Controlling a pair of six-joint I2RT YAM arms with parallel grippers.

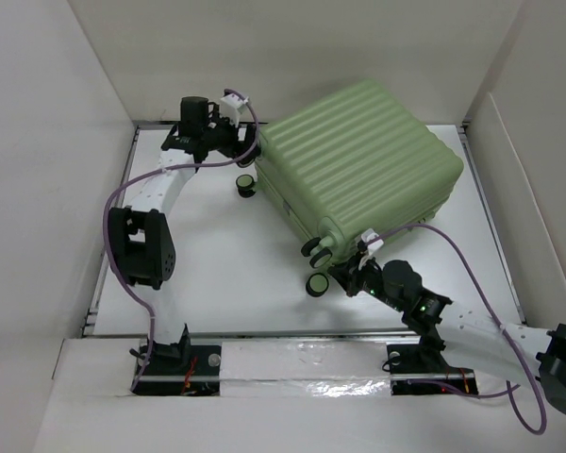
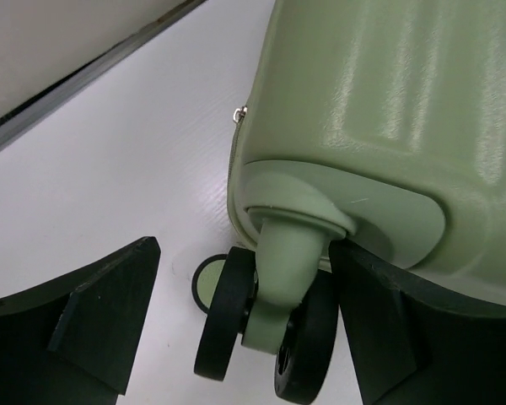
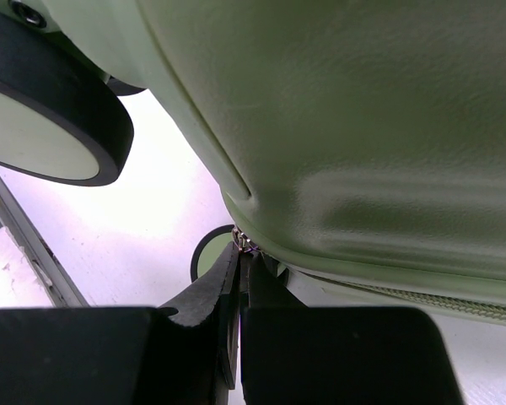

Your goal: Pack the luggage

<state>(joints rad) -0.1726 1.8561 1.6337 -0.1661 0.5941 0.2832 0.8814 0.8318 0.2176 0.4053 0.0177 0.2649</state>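
**Zipper Pull Pinched, Wheel Straddled**

The right jaws are pressed shut on a small metal zipper pull point(image 3: 244, 245). The left jaws are held wide around a black twin wheel point(image 2: 266, 337) (not clamped). The pull could be lost if dragged off the zip line. The large pale green ribbed hard-shell suitcase point(image 1: 358, 151) is laid closed on the white counter point(image 1: 226, 264), near corner at the right jaws, far-left corner at the left.

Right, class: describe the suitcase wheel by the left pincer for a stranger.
Find the big green suitcase on the white table. At its far left corner sits a black twin wheel on a green stem. Unlike the others, it lies between the fingers of the open left pincer.
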